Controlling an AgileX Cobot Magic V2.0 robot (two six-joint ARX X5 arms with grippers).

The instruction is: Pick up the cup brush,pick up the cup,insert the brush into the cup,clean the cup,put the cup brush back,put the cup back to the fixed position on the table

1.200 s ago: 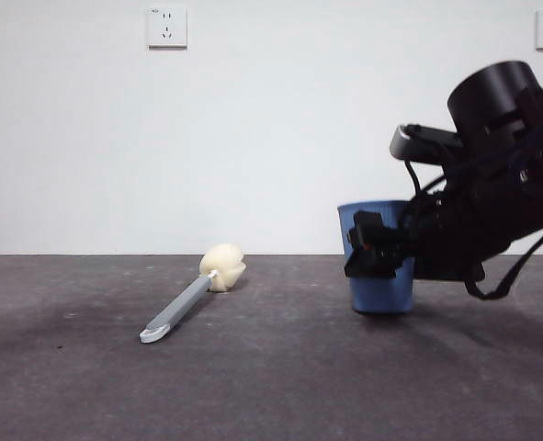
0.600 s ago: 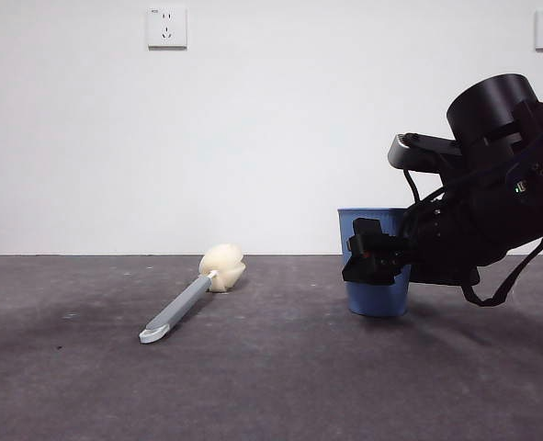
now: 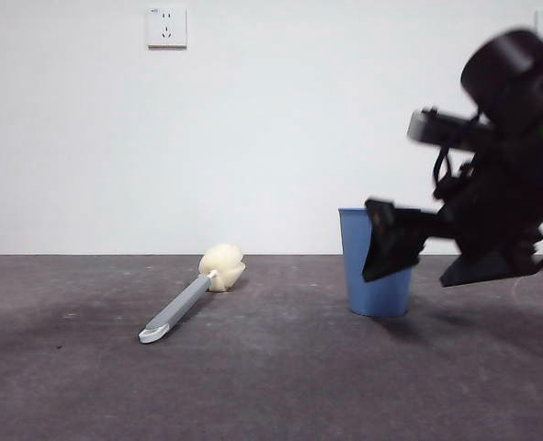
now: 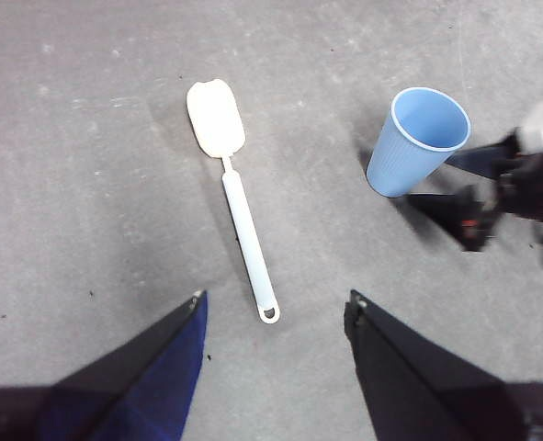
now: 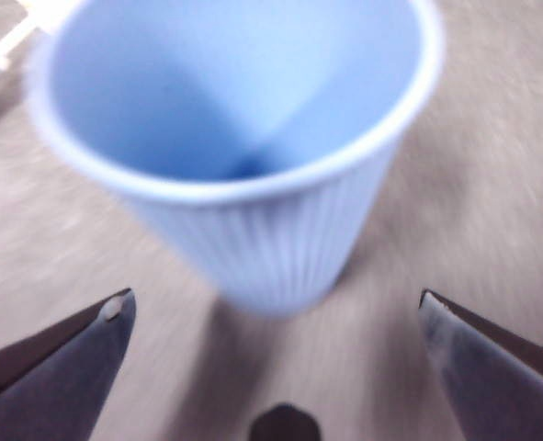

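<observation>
Both jaws of the right claw (image 5: 271, 308) gape wide beside the cup (image 5: 243, 147), touching nothing

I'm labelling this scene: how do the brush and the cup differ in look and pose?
The brush lies flat; the cup stands upright, mouth up. The brush is long and slim, with a grey handle and cream sponge head; the cup is a wide, ribbed, light blue tumbler. The open right gripper is right beside the cup; nothing is that close to the brush. Both rest on the table, ungripped.
</observation>
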